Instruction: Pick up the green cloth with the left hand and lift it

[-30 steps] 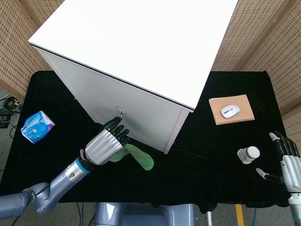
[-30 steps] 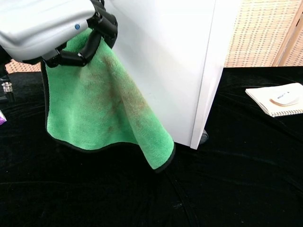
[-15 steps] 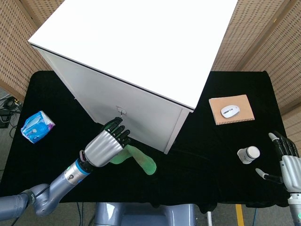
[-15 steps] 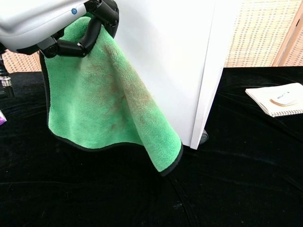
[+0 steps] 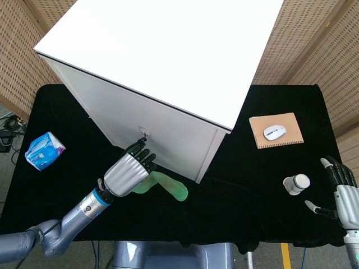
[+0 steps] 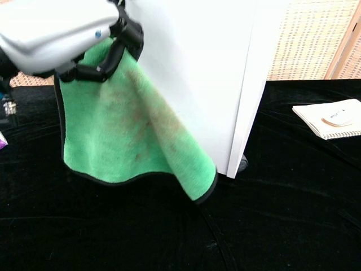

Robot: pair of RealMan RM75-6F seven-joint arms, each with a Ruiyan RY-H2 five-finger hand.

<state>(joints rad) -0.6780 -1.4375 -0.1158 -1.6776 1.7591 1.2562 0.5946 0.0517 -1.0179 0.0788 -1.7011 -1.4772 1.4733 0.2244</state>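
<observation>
The green cloth (image 6: pixel 132 132) with a dark hem hangs in the air in front of the white cabinet, clear of the black table. My left hand (image 6: pixel 67 36) grips its top edge with curled fingers. From the head view, the left hand (image 5: pixel 128 172) hovers by the cabinet's front, and the green cloth (image 5: pixel 165 186) shows only as a strip below it. My right hand (image 5: pixel 342 193) hovers at the table's far right edge, fingers spread and empty, near a small white bottle (image 5: pixel 296 183).
A large white cabinet (image 5: pixel 168 73) fills the table's middle. A tan notebook (image 5: pixel 275 130) with a white mouse (image 5: pixel 274 131) lies at the right. A blue packet (image 5: pixel 44 150) sits at the left edge. Black cloth covers the table (image 6: pixel 282 226).
The left hand has carried the hanging cloth slightly to the right, and the cloth swings. The right hand has not moved.
</observation>
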